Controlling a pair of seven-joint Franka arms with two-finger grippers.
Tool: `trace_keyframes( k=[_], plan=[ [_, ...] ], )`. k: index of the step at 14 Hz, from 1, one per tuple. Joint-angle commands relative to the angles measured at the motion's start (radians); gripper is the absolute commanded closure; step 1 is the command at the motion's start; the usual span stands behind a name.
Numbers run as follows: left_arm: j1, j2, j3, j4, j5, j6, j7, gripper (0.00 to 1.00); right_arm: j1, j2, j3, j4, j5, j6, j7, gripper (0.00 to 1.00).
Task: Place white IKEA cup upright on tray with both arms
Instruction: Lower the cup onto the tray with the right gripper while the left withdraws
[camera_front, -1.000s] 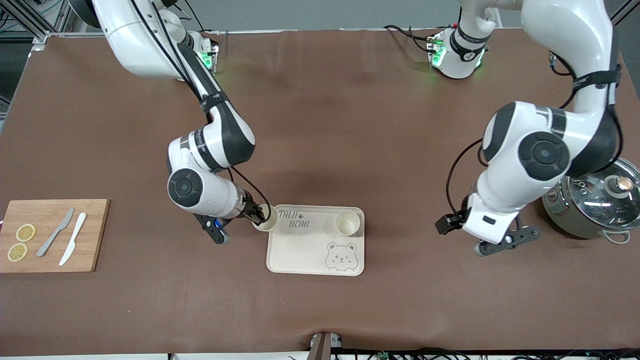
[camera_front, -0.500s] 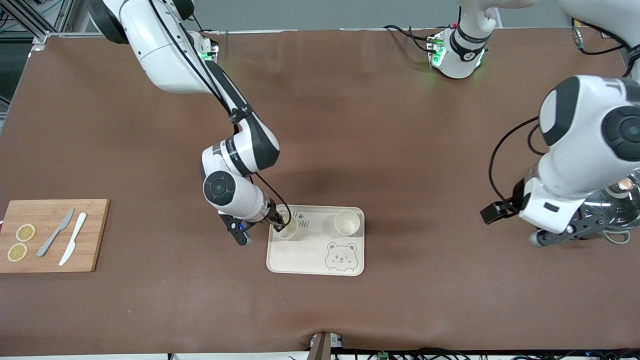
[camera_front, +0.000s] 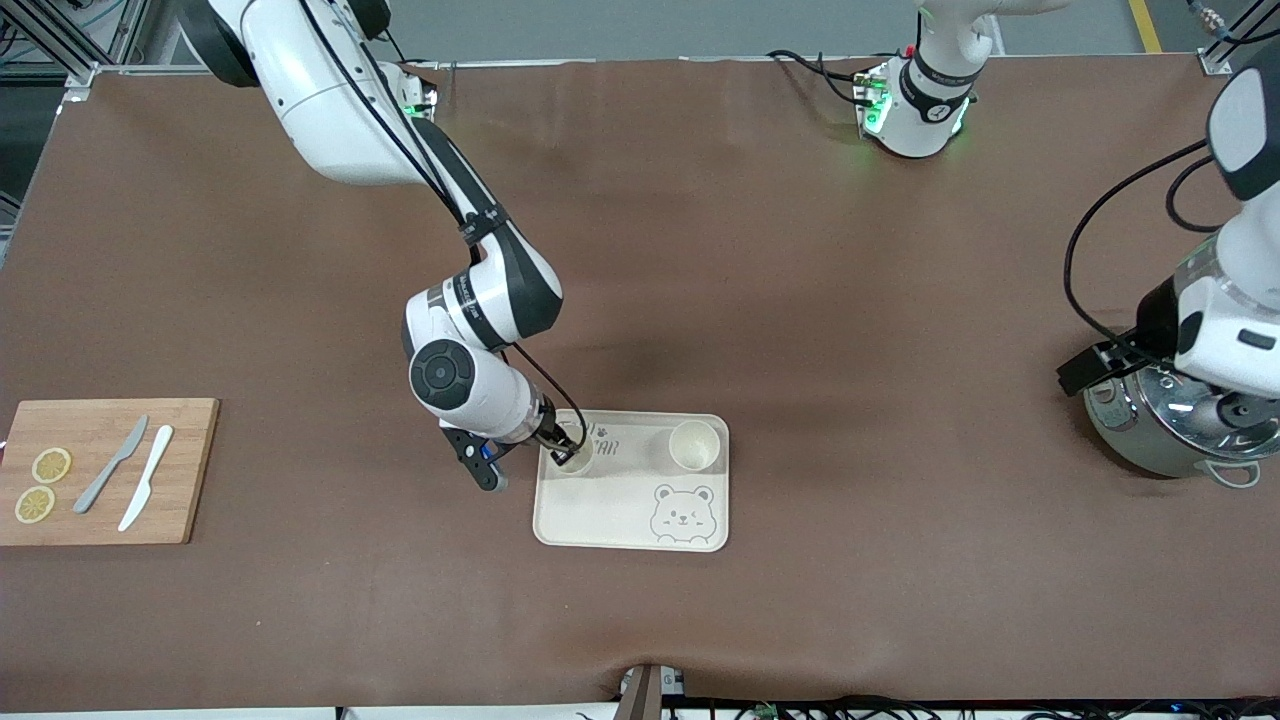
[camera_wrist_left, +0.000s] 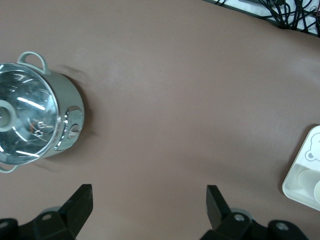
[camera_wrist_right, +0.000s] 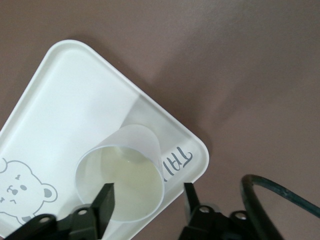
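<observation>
The right gripper (camera_front: 562, 452) is seen over the corner of the tray (camera_front: 620, 525) that lies toward the right arm's end of the table, its fingers (camera_wrist_right: 104, 199) spread apart with a white cup (camera_wrist_right: 122, 175) between them. One finger is seen inside the cup's mouth and the other outside its wall; the fingers are opening and the wall is not pinched. The cup is seen upright on the tray, beside the grey lettering (camera_wrist_right: 177, 161), its rim open upward. A second white cup (camera_front: 694, 445) is shown standing upright on the same tray, nearer the left arm's end of the table, with the bear-face drawing (camera_front: 682, 514) nearer the front camera than both cups.

The left gripper (camera_wrist_left: 150, 212) is held with its fingers wide apart and nothing between them, up over the brown table (camera_front: 800, 300) beside a steel pot with a glass lid (camera_wrist_left: 32, 125) at the left arm's end; this arm is moving up and away.

At the right arm's end of the table, a wooden cutting board (camera_front: 190, 470) is seen carrying two lemon slices (camera_front: 50, 465), a grey knife (camera_front: 110, 478) and a white knife (camera_front: 146, 490).
</observation>
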Motion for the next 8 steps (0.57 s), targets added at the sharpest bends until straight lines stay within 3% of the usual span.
trace_keyframes(
  k=[1, 4, 8],
  plan=[
    [0.017, -0.042, -0.005, -0.020, 0.003, -0.023, 0.075, 0.00, -0.010, -0.038, -0.010, 0.064, 0.008, -0.167, -0.001, 0.00],
    [0.051, -0.049, -0.008, -0.020, 0.003, -0.057, 0.195, 0.00, -0.068, -0.096, -0.010, 0.110, 0.002, -0.388, 0.004, 0.00],
    [0.052, -0.084, -0.010, -0.018, 0.003, -0.086, 0.273, 0.00, -0.117, -0.196, -0.012, 0.085, -0.038, -0.488, -0.067, 0.00]
  ],
)
